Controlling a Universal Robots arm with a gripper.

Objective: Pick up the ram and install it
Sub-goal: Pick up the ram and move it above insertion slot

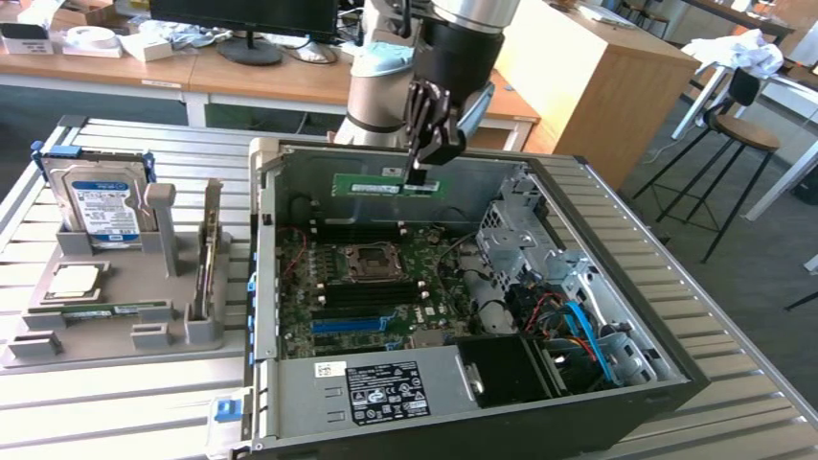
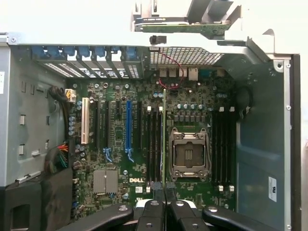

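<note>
counts first: one arm [image 1: 378,86] with one tool [image 1: 417,180], one ram [image 1: 374,182] in it, and one open computer case [image 1: 306,383] lying on the slatted tabletop [image 1: 102,407]. inside the case sits one motherboard [image 1: 371,311] with one processor socket [image 1: 367,257]. in the wrist view the board also shows one long blue slot [image 2: 128,125], one white slot [image 2: 85,120] and one square silver heatsink [image 2: 106,182], plus a bank of black memory slots [image 2: 151,139] on each side of the socket. at nine o'clock of the case in the exterior view stands one grey holder [image 1: 115,337]. it carries one hard drive [image 1: 105,206] with a blue label, one square silver processor chip [image 1: 75,280] and one expansion card [image 1: 209,259] on edge.

the tool is closed tight on the ram, its fingers [image 2: 154,211] pinching the stick's upper long edge. in the exterior view the stick hangs level above the board and clear of it, in front of the case's twelve o'clock wall. most of its length reaches toward nine o'clock from the tool, with a short stub toward three o'clock. in the wrist view the ram shows edge-on as a thin line running away from the fingers, parallel to the memory slots. it lies just beside the socket, between it and the nearer bank. whether it lines up with one slot i cannot tell.
</note>
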